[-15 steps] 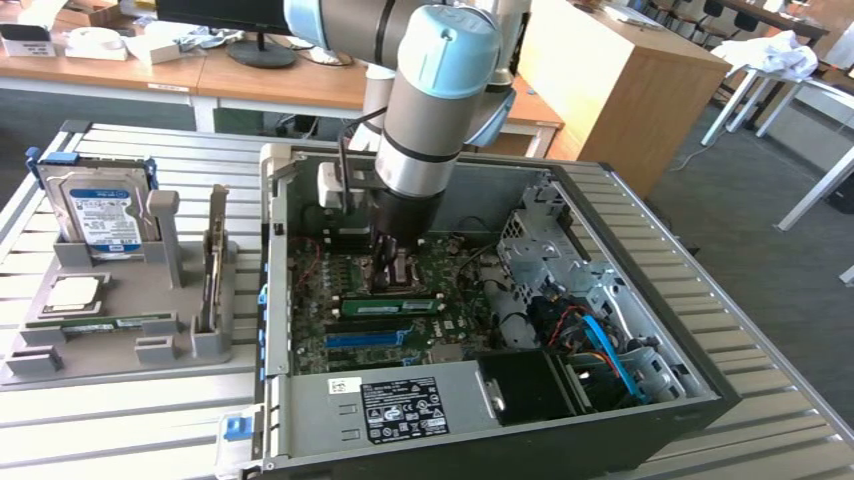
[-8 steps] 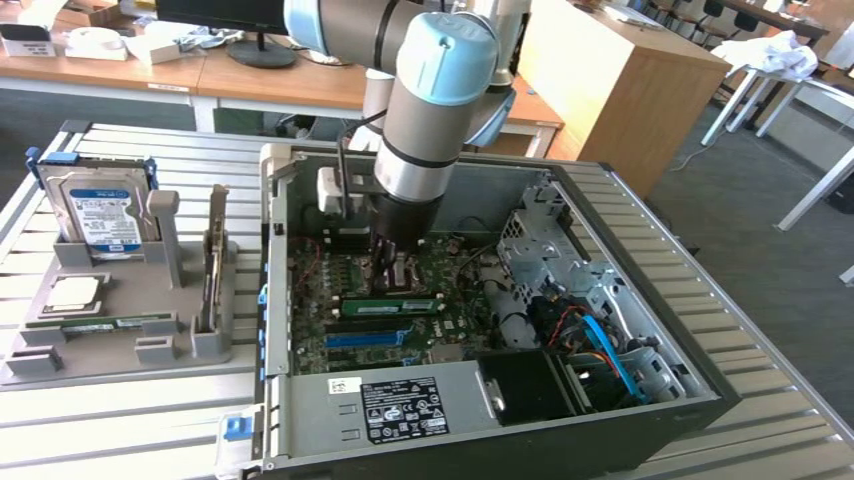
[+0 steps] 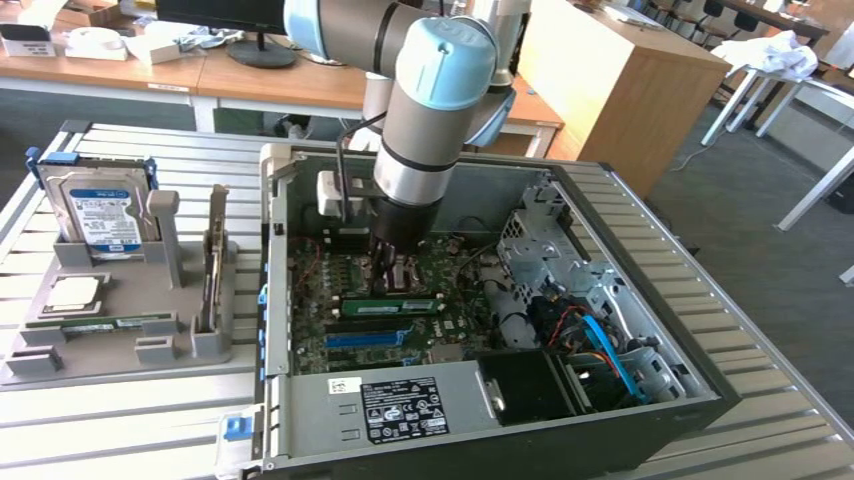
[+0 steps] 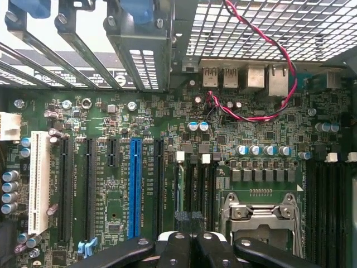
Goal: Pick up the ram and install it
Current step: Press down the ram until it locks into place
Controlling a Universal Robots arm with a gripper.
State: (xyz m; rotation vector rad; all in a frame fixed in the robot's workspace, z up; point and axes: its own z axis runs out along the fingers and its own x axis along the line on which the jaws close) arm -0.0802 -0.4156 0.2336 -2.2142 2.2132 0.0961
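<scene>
A green ram [image 3: 390,304] stick lies seated across the motherboard [image 3: 350,300] inside the open computer case [image 3: 607,250], just beside the blue slot [image 3: 363,338]. The end effector [image 3: 390,272] hangs right above it with its dark fingers [image 4: 184,251] drawn together, holding nothing. A second ram [image 3: 107,323] lies flat in the grey holder [image 3: 120,350] on the bench [image 3: 120,430] at the exterior view's left, near the square processor [image 3: 74,292] and the upright hard drive [image 3: 102,215].
</scene>
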